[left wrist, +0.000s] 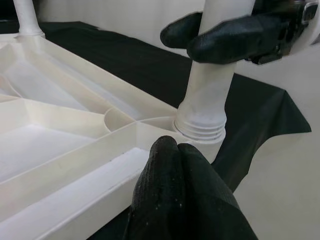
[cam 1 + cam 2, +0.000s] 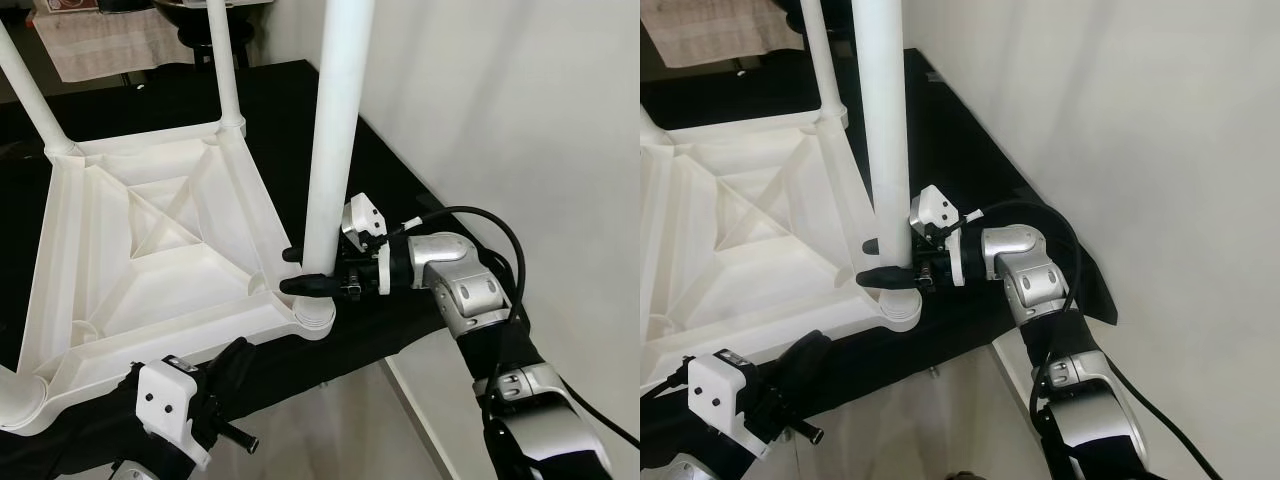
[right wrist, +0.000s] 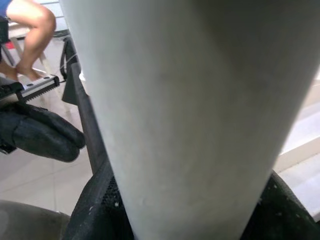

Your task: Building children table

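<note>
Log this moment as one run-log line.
right claw: shut on table leg above corner socket | left claw: shut, at tabletop edge

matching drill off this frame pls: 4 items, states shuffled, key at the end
Items
1. right gripper
2. left gripper
3. near corner leg
4. black cloth

States
A. spread under the upturned tabletop
B. standing upright in its corner socket
C. fingers shut, at the tabletop's near edge, holding nothing
D. clamped around the leg just above the socket

Pairs: 1-D, 2-C, 3-B, 4-A
</note>
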